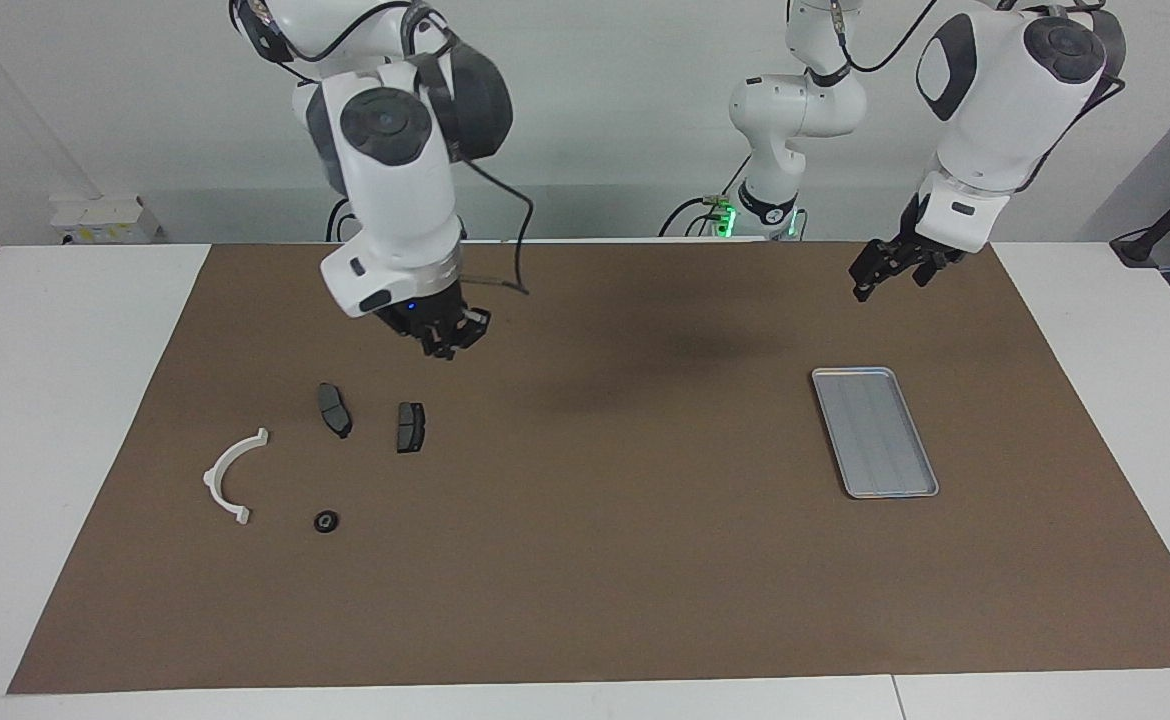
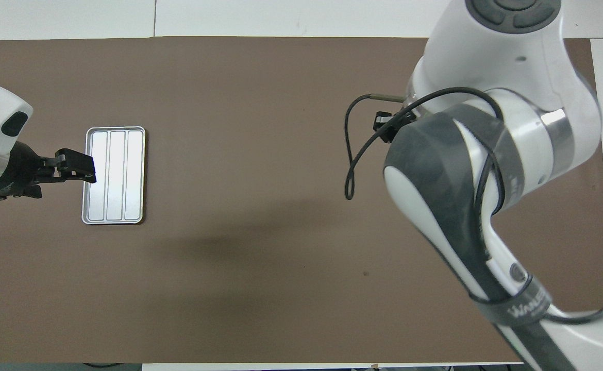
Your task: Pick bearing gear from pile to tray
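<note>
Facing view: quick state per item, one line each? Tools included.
Right tool: shut, raised over the mat, held item not discernible.
Left tool: open, empty, waiting in the air.
Tray: flat on the mat, empty.
White half-ring bracket: lying flat, untouched.
Two brake pads: lying flat, apart.
Small black round piece: on the mat, not picked.
</note>
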`<action>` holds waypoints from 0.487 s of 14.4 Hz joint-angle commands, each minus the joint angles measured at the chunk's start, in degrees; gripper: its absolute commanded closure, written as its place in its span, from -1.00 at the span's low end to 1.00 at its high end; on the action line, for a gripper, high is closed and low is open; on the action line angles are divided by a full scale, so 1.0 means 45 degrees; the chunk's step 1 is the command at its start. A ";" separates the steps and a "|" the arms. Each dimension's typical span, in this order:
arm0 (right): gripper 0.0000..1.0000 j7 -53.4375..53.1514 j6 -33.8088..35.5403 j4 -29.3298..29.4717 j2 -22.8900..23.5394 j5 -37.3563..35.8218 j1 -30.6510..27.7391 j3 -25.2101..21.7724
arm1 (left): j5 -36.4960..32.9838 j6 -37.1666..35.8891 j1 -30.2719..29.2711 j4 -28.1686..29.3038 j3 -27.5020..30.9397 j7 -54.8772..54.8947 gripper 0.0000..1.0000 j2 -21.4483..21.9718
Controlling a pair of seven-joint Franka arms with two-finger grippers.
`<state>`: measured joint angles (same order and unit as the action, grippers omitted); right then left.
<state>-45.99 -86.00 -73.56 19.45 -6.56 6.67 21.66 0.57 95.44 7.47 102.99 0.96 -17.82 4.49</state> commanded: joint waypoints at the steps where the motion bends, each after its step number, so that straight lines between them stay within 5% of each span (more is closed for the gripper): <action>1: 1.00 -0.3420 -0.0747 -0.0059 0.0188 0.0285 0.0682 0.0654 | -0.0069 0.0313 0.0196 0.0550 0.0120 -0.0141 -1.00 0.0486; 7: 1.00 -0.7180 -0.3460 -0.0758 0.1417 0.0091 0.2755 0.0617 | -0.0050 0.0470 0.0196 0.0608 0.0119 -0.0141 -1.00 0.0486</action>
<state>-75.19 -97.08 -74.90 23.46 -5.90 18.38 24.42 0.57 95.91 7.47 103.07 0.95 -17.82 4.50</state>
